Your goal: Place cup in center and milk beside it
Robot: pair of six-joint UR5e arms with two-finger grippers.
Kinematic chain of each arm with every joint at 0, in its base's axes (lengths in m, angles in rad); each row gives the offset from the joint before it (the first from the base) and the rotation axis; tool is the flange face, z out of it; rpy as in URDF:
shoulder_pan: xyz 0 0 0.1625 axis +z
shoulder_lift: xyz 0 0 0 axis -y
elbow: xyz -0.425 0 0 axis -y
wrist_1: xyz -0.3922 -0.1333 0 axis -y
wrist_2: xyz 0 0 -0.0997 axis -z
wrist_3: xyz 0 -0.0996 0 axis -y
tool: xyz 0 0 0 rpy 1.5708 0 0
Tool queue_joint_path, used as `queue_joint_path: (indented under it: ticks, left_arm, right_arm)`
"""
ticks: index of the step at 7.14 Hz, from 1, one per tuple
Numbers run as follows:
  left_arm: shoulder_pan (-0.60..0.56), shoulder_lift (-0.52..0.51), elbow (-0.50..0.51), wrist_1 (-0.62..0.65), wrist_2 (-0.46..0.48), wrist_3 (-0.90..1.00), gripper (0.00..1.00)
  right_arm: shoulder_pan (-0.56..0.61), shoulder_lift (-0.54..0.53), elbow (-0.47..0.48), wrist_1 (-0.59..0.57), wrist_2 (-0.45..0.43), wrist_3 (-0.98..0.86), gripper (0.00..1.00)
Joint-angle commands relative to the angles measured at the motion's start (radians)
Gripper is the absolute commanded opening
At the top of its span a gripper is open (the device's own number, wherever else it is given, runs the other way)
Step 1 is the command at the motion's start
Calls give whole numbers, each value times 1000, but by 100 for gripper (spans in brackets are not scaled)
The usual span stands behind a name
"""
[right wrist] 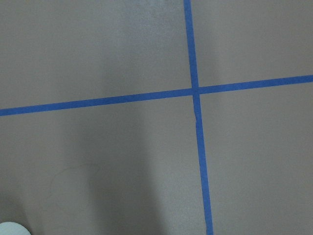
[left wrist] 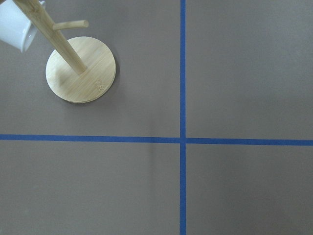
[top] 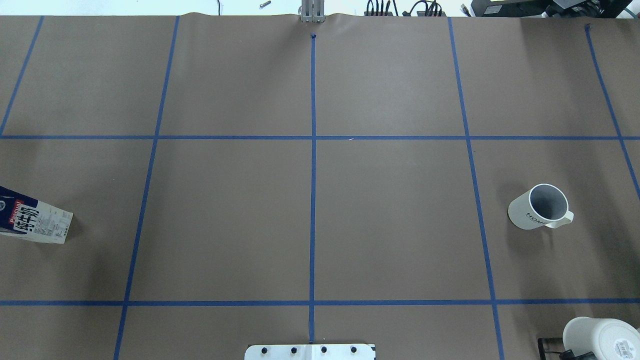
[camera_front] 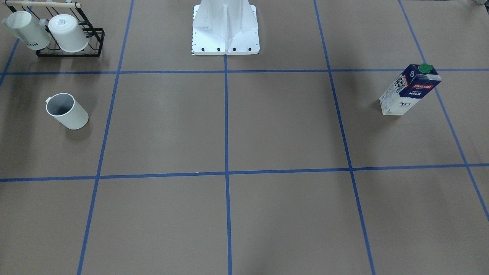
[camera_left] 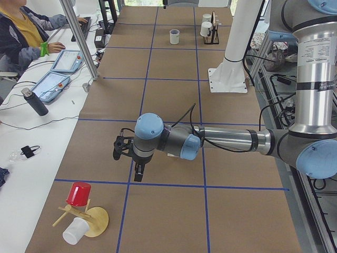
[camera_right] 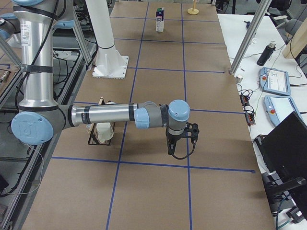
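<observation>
Left tool point(camera_left: 138, 173) and right tool point(camera_right: 171, 147) hang over the worktop point(camera_front: 290, 126), apart or together I cannot tell; cup point(camera_front: 67, 111) stands at the robot's right, milk point(camera_front: 410, 89) upright, well apart, left.

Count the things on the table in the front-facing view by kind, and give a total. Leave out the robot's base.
White cups: 3 (upright cup on the table; lettered cup and embossed-base cup on the rack)
Milk carton: 1
Black wire rack: 1
Total: 5
</observation>
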Motion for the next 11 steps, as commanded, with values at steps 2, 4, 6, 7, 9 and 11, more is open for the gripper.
queue_joint_path:
  ticks: [2,4,6,7,9,11]
  left_arm:
    - [-1,16,-32,0,0,0,99]
    - [-1,19,-27,0,0,6,99]
    - [-1,18,-23,0,0,6,99]
    - [-1,18,-26,0,0,5,99]
    - [-1,18,-32,0,0,2,99]
    - [-1,18,-32,0,0,2,99]
  right_arm:
    - [0,0,22,0,2,7,100]
    - [0,-9,62,0,8,5,100]
    - [-8,-15,70,2,76,7,100]
    - [-18,-13,81,3,83,16,100]
    - [-40,-13,84,2,86,21,100]
    - [-69,-15,111,3,86,5,100]
